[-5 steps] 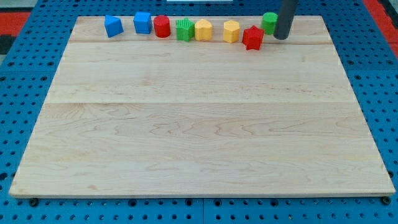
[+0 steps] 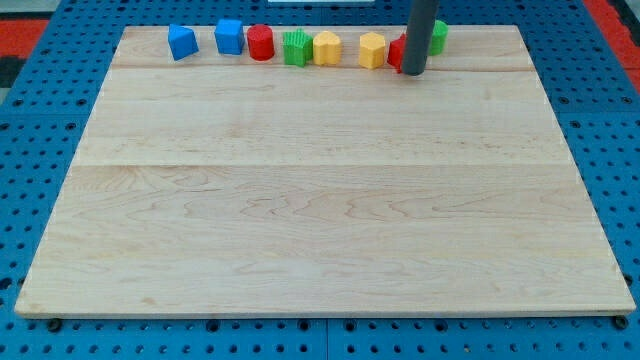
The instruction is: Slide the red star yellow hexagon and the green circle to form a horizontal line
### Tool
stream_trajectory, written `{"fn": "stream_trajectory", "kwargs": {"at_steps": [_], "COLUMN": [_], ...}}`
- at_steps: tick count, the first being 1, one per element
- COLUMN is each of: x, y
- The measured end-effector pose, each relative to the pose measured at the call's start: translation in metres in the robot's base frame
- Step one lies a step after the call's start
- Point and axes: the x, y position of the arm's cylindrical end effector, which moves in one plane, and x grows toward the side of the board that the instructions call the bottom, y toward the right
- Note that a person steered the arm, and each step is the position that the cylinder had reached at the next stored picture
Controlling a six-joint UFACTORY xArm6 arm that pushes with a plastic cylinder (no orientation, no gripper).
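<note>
The red star (image 2: 397,52) sits near the view's top, mostly hidden behind my rod. The yellow hexagon (image 2: 372,50) lies just to its left. The green circle (image 2: 438,36) lies up and to the right of the star, partly hidden by the rod. My tip (image 2: 413,71) rests on the board right in front of the red star, between the star and the green circle.
Along the top edge of the wooden board (image 2: 320,190), from the view's left, stand a blue block (image 2: 182,42), a blue cube (image 2: 230,36), a red cylinder (image 2: 261,42), a green block (image 2: 296,48) and a yellow block (image 2: 327,47).
My rod has moved left and slightly down, from right of the green circle to in front of the red star. The red star has moved up a little; the other blocks look unmoved.
</note>
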Motion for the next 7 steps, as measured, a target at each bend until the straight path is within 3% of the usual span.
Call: {"fn": "stream_trajectory", "kwargs": {"at_steps": [7], "x": [-0.042], "y": [-0.003]}}
